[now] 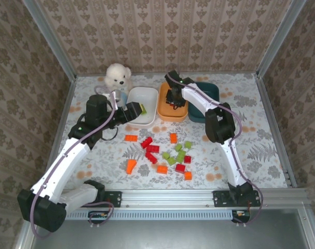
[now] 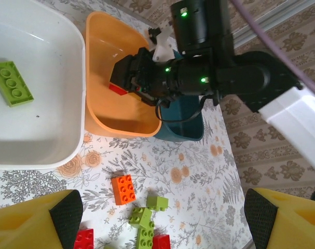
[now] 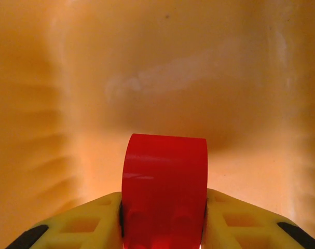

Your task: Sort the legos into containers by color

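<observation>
My right gripper is letting go of a red lego and hangs inside the orange container, low over its floor; the left wrist view shows the same red lego there. My left gripper stands open over the left edge of the white container. A light green lego lies flat in that container. The dark teal container stands to the right of the orange one. Loose red legos, green legos and orange legos lie scattered on the table.
A white plush toy sits at the back, left of the white container. Patterned walls close in the table on three sides, and a metal rail runs along the near edge.
</observation>
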